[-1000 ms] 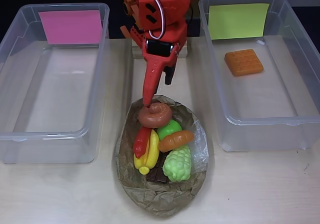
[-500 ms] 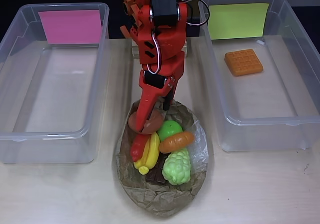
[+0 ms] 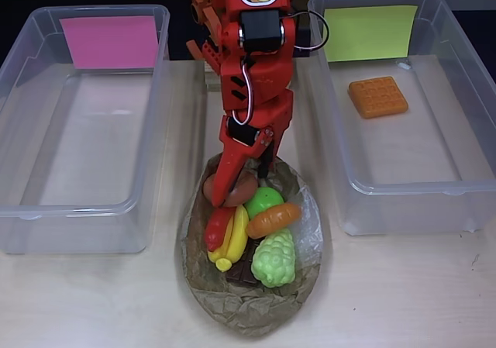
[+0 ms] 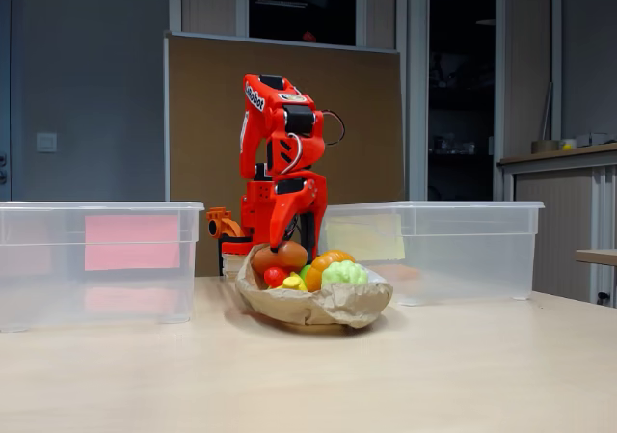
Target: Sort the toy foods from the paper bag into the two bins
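Note:
The brown paper bag (image 3: 248, 311) lies open at the table's front middle with toy foods in it. My red gripper (image 3: 240, 182) reaches down into its far end, jaws apart over the brown donut (image 3: 249, 183), which the long red finger (image 3: 227, 179) partly covers. Below the donut lie a green apple (image 3: 263, 201), orange croissant (image 3: 273, 218), red chili (image 3: 218, 226), yellow banana (image 3: 235, 239), green grapes (image 3: 275, 256) and a dark chocolate bar (image 3: 243, 275). An orange waffle (image 3: 377, 96) rests in the yellow-green-labelled bin (image 3: 465, 185). In the fixed view the gripper (image 4: 285, 236) sits just above the donut (image 4: 280, 257).
The pink-labelled bin (image 3: 85, 208) stands left of the bag with nothing in it. The arm's base (image 3: 209, 53) stands between the two bins at the back. Bare table runs along the front edge on both sides of the bag.
The arm has leaned forward and the gripper has come down from the donut's far edge to over it. The donut slid slightly left and toward the front.

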Controlling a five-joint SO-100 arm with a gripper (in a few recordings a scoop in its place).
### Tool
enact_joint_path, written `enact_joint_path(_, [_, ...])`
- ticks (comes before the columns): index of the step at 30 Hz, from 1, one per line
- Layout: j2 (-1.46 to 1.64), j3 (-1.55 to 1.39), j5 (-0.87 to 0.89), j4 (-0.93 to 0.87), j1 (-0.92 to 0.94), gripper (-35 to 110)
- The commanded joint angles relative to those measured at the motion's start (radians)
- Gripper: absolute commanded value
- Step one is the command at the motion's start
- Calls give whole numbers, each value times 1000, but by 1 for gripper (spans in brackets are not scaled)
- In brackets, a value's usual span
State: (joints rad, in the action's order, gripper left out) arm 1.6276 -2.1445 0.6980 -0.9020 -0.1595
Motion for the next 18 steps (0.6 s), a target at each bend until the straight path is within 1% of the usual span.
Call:
enact_joint_path(1, [3,-5,28,-3,8,47])
enact_joint_path(6, [-31,0,35,25,38,42])
enact_joint_path(9, [-58,29,5,17,57,38])
enact_joint_path(13, [-95,120,-43,-58,69,32])
enact_joint_path(18, [-100,244,-83,-196,63,30])
